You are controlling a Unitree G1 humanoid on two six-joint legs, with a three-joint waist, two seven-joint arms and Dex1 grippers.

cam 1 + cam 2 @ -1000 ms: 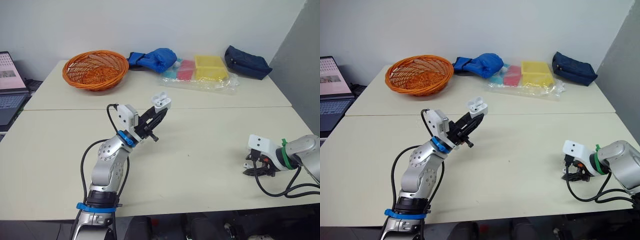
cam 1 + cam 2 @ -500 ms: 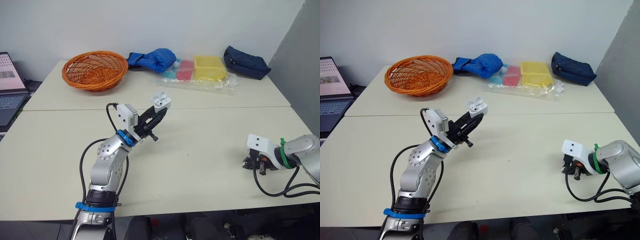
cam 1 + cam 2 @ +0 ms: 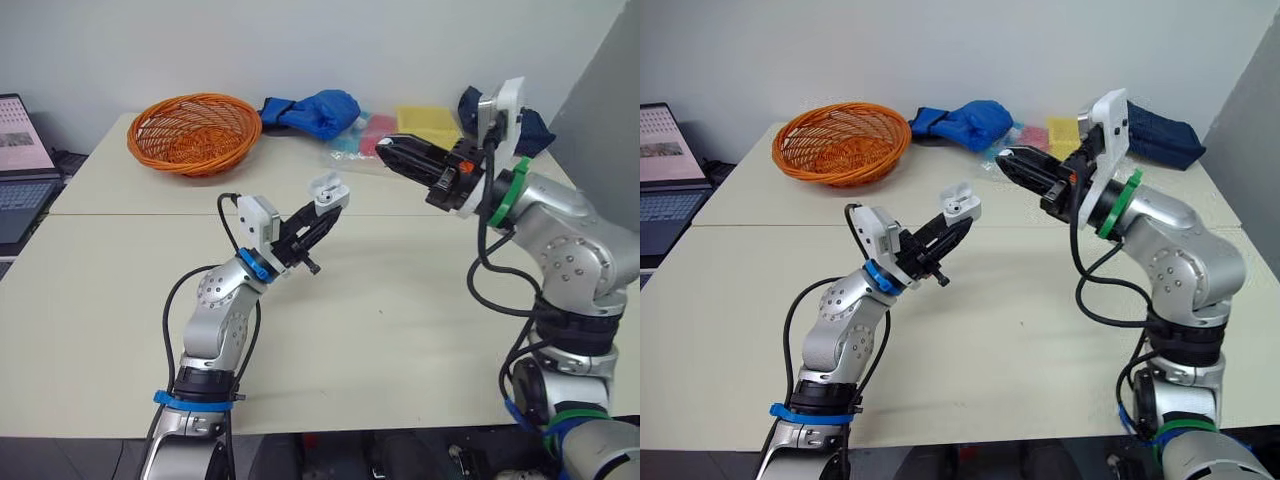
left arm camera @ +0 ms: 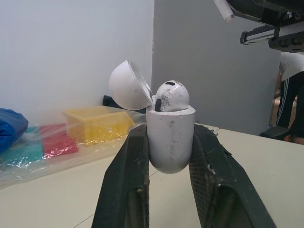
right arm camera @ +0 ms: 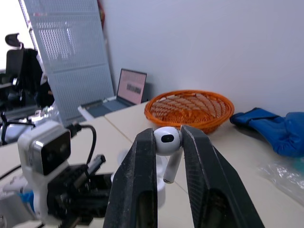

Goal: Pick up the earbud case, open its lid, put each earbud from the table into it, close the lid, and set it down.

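Left edge of the head view: an open grey laptop (image 3: 14, 170), cut off by the frame. Upper left: an orange woven wicker basket (image 3: 193, 130) on the cream table (image 3: 400, 300).

Centre: the left gripper (image 3: 328, 210) is raised off the table and clamped on the small white glossy earbud case (image 4: 170, 142), one finger against each side of its rounded body. The domed lid (image 4: 129, 85) stands open, and one white earbud (image 4: 172, 95) sits in the case.

Right of centre: the right gripper (image 3: 392, 150) is raised near the case but apart from it, its fingers pinched on the head of the second white earbud (image 5: 167, 140), stem pointing down.

Risks:
- The stem may miss its socket and catch the rim or the seated earbud.
- Pressing down could pivot the rounded case between the fingers.
- Letting go too early would drop the earbud onto the table.

Not verified: the empty socket is hidden behind the seated earbud. The dark blue fabric pouch (image 3: 535, 132) at the upper right is partly covered by the right wrist.
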